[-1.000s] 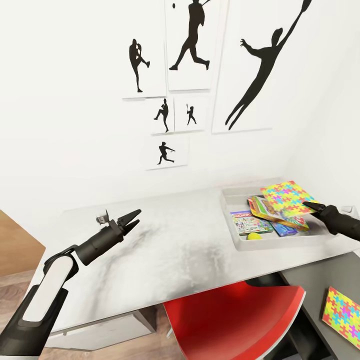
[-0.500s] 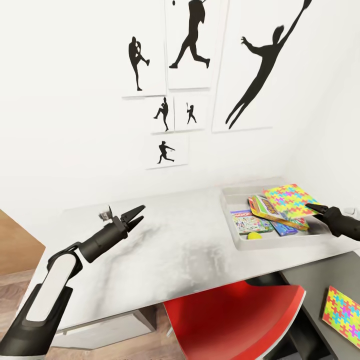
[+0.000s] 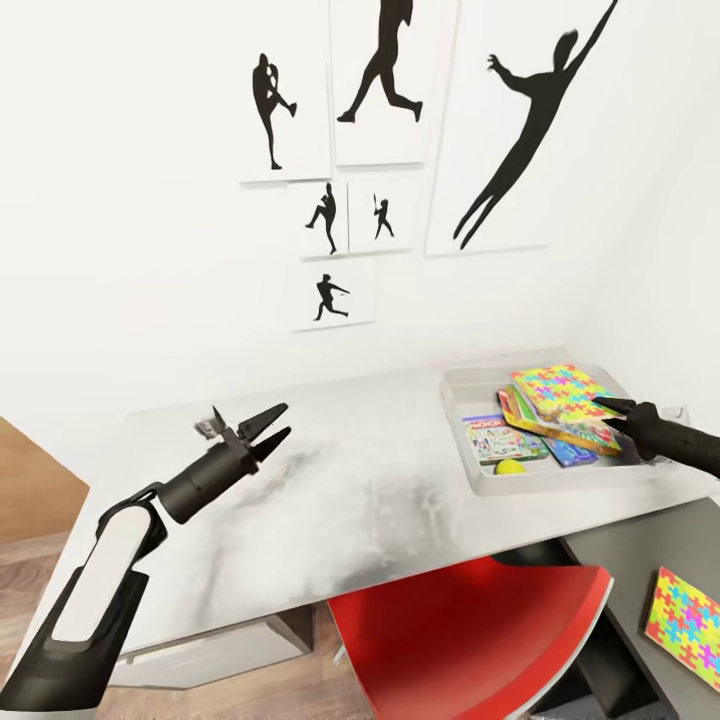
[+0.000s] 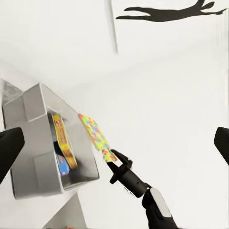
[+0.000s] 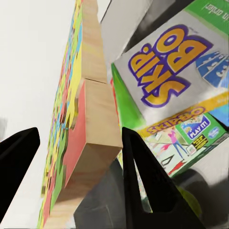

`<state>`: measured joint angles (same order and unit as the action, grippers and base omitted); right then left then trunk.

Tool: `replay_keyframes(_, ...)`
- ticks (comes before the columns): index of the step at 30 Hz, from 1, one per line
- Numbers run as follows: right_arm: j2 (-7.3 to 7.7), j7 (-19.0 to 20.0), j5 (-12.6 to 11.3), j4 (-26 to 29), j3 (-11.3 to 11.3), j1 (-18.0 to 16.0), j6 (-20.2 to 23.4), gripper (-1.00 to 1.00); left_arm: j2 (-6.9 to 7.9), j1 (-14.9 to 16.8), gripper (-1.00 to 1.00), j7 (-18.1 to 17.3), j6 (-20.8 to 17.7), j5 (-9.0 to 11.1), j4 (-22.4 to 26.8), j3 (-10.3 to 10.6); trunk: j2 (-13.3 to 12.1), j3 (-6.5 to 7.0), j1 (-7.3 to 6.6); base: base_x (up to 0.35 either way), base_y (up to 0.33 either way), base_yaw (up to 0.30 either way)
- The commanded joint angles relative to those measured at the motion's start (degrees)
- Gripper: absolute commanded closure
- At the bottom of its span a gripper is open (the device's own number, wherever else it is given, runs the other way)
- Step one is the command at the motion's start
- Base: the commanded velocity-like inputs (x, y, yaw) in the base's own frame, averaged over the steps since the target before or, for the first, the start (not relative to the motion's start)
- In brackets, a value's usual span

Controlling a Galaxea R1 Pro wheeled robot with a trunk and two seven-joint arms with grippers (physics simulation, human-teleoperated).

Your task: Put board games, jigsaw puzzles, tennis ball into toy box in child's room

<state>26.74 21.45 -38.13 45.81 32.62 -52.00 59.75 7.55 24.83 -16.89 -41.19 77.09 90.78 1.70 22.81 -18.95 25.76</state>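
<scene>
- Right gripper (image 3: 604,407) is reaching over the toy box (image 3: 478,476), fingers bracketing the edge of a jigsaw puzzle (image 3: 562,392); the right wrist view shows a gap on one side, so I cannot tell whether it is gripping
- That puzzle is up in the air above the SKIP BO game (image 5: 177,62) inside the box
- Toy box is sitting at the desk's (image 3: 350,500) far right corner, also holding the MONOPOLY game (image 3: 490,437), a blue game (image 3: 572,454) and the tennis ball (image 3: 510,466)
- Second jigsaw puzzle (image 3: 685,626) is lying flat on the dark wing (image 3: 625,555)
- Left gripper (image 3: 271,424) is hovering over the desk's left part, jaws wide apart, holding nothing
</scene>
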Motion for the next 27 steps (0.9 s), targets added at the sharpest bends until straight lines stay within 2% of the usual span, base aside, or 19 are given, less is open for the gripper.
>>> replay_keyframes(1, -0.01, 0.64, 0.9, -0.23, -0.2, -0.62, 0.25, 1.0, 0.1, 0.04, -1.0, -0.11, -0.27, 0.74, 0.0, 0.01, 0.11, -0.2, 0.02, 0.0, 0.0, 0.0)
replay_keyframes(5, 0.01, 0.83, 0.83, -0.82, -1.17, -2.53, 0.25, 1.0, 0.26, 0.05, -1.0, -0.24, -0.81, 2.06, -0.05, -0.06, 0.11, -0.57, 0.02, 0.0, 0.0, 0.0)
replay_keyframes(6, 0.19, 0.91, 0.8, -1.24, -1.61, -4.32, 0.25, 1.0, 0.33, 0.05, -1.0, -0.39, -1.07, 2.6, -0.07, -0.09, 0.11, -0.66, 0.02, 0.0, 0.0, 0.0)
replay_keyframes(14, 0.65, 0.95, 0.78, -4.78, -1.89, -7.82, 0.25, 1.0, 0.31, 0.12, -1.0, -0.5, -1.4, 2.91, -0.06, -0.04, 0.11, -1.41, 0.02, 0.0, 0.0, 0.0)
replay_keyframes(21, 2.48, 0.96, 0.84, -7.29, -1.91, -9.04, 0.25, 1.0, 0.31, 0.17, -1.0, -0.51, -1.49, 2.96, -0.01, -0.03, 0.11, -2.06, 0.02, 0.0, 0.0, 0.0)
replay_keyframes(27, 3.1, 0.9, 0.86, -8.04, -1.94, -9.27, 0.25, 1.0, 0.35, 0.2, -1.0, -0.51, -1.52, 2.97, 0.0, -0.03, 0.11, -2.62, 0.02, 0.0, 0.0, 0.0)
